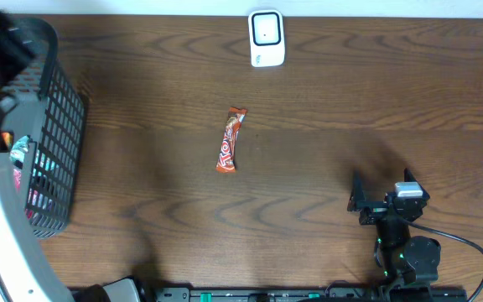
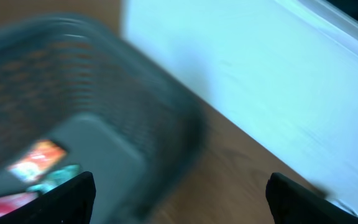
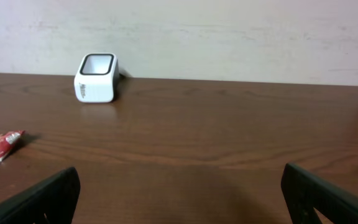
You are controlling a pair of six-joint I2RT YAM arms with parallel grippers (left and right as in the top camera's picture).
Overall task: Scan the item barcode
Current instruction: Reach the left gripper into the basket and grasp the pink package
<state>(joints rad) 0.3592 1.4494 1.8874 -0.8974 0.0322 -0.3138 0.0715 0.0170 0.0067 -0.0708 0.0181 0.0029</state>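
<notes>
At the far left a dark mesh basket [image 1: 61,134] stands on the brown tabletop [image 1: 350,109], with bright packets [image 1: 23,164] in it whose print is too blurred to read. The left hand [image 2: 179,199] hangs over it, fingers spread wide and empty. Mid-table lies the candy bar [image 1: 231,140], apart from everything else, in a red-orange wrapper whose white lettering is too small to make out. Beyond it, by the far edge, stands the white scanner [image 1: 267,38]. At the near right, the right hand [image 3: 182,199] is spread wide, holding nothing.
</notes>
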